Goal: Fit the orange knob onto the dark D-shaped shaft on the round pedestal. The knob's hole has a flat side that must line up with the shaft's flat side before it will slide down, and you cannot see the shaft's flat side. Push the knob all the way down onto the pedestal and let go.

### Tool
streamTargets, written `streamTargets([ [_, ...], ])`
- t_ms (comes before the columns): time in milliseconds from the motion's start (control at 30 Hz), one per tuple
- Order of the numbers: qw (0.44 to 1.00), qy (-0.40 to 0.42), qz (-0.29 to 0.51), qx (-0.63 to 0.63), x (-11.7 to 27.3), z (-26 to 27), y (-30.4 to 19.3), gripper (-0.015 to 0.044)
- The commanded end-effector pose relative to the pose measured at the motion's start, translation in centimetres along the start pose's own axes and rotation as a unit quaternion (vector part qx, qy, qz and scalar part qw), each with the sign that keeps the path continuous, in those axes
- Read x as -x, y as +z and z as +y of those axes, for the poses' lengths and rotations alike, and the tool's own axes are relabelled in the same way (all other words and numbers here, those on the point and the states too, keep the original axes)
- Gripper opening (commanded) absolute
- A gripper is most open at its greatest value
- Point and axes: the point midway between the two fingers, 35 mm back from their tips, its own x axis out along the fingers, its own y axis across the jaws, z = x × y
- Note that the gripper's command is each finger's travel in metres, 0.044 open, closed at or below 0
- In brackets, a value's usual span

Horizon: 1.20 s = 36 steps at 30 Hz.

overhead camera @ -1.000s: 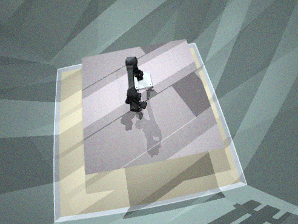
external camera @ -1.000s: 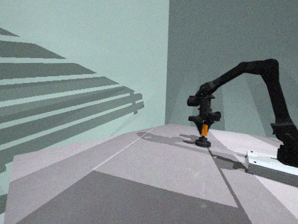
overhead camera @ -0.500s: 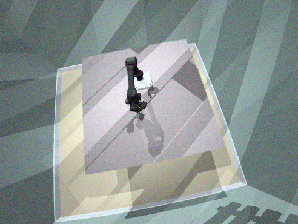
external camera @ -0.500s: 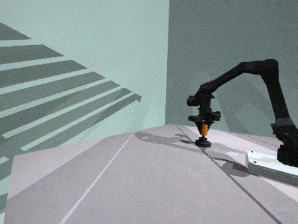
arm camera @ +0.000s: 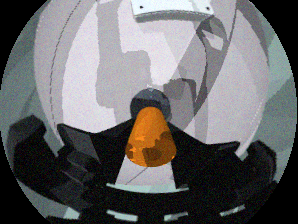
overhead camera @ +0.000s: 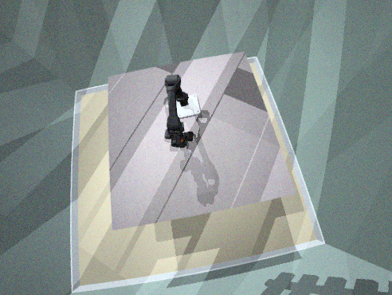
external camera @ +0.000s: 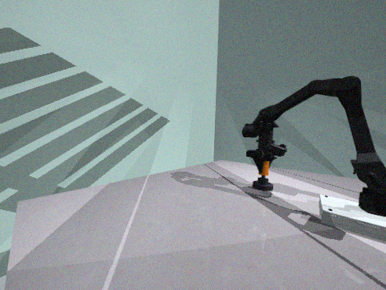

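Note:
The orange knob (overhead camera: 182, 140) (external camera: 265, 168) (arm camera: 150, 137) is upright between the fingers of my gripper (external camera: 264, 172) (arm camera: 150, 123), which points down and is shut on it. The dark round pedestal (external camera: 263, 186) (arm camera: 149, 95) stands directly below the knob. In the exterior view, a short dark section shows between the knob's lower end and the pedestal's wide base, so the knob is above the base, not down on it. Whether the shaft's tip is inside the knob's hole cannot be told. The shaft's flat side and the knob's hole are hidden.
The arm's white base plate (overhead camera: 189, 107) (external camera: 341, 216) (arm camera: 172, 9) lies on the pale table top (overhead camera: 239, 159) (external camera: 188, 239), behind the pedestal as the wrist view shows it. Shadows of the arm and hard-edged bands of shade cross the table.

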Motion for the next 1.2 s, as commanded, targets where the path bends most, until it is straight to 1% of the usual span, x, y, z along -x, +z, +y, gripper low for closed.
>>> streamTargets([
  [0, 1.000, 0.001, 0.000, 0.005, -0.12, 0.05, 0.05, 0.0000],
  [667, 1.000, 0.001, 0.000, -0.008, 0.32, 0.03, -0.18, 0.0000],
  [800, 0.996, 0.001, 0.000, -0.086, 0.26, 0.02, -0.17, 0.0000],
  [933, 0.975, 0.001, 0.000, -0.220, 0.10, 0.03, -0.10, 0.0000],
  [1033, 0.947, 0.001, 0.000, -0.321, -0.04, 0.03, -0.02, 0.0000],
  [1167, 0.893, 0.001, 0.000, -0.450, -0.14, 0.04, 0.06, 0.0000],
])
